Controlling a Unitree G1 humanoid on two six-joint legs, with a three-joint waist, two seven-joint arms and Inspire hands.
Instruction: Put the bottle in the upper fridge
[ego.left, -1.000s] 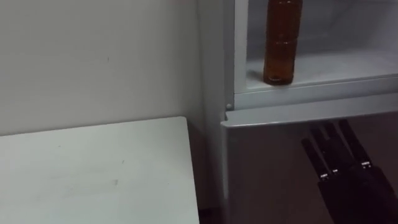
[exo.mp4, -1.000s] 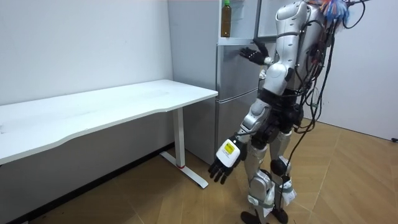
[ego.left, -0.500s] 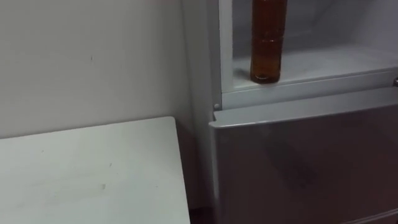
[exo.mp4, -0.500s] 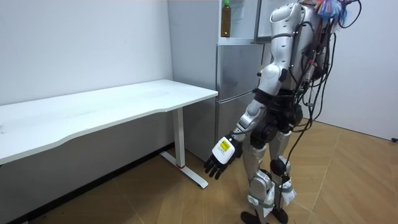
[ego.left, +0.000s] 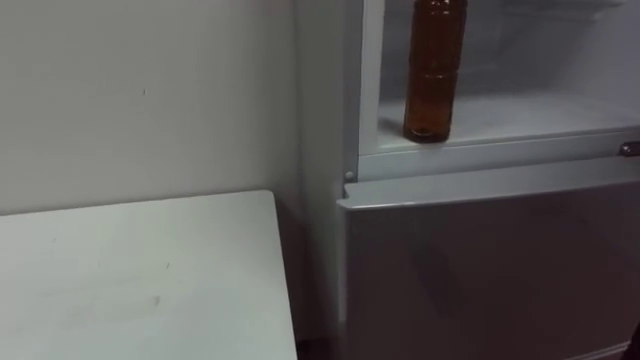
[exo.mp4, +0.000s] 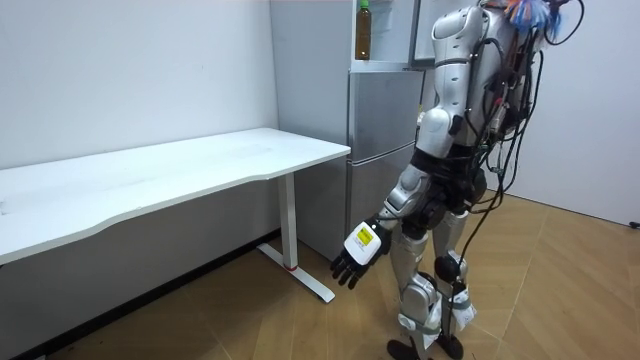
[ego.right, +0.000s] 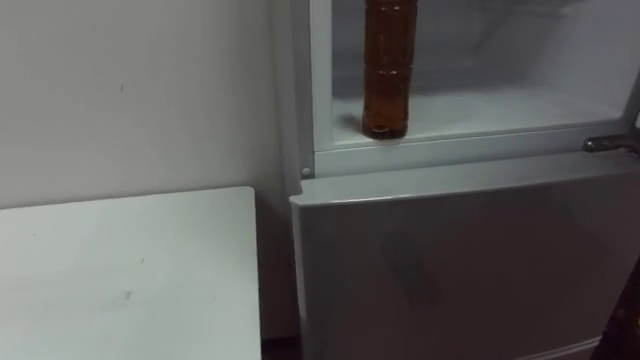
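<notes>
The bottle (ego.left: 433, 70), brown and upright, stands at the front left of the upper fridge's white shelf (ego.left: 530, 115); in the room view the bottle (exo.mp4: 363, 32) shows a green cap. The upper fridge (exo.mp4: 385, 35) is open, and the lower door (ego.left: 480, 270) is closed. I stand in front of the fridge. My left hand (exo.mp4: 356, 260) hangs low by my thigh, open and holding nothing. A dark sliver at the lower right edge looks like my right hand (ego.right: 628, 325).
A white desk (ego.left: 130, 280) stands against the wall, its corner beside the fridge's left side; the desk (exo.mp4: 180, 170) runs long toward the room view's left. Wooden floor lies around me.
My right hand, raised in front of the lower door a second ago, has dropped away from it. The eye view has shifted slightly. The bottle has stayed put.
</notes>
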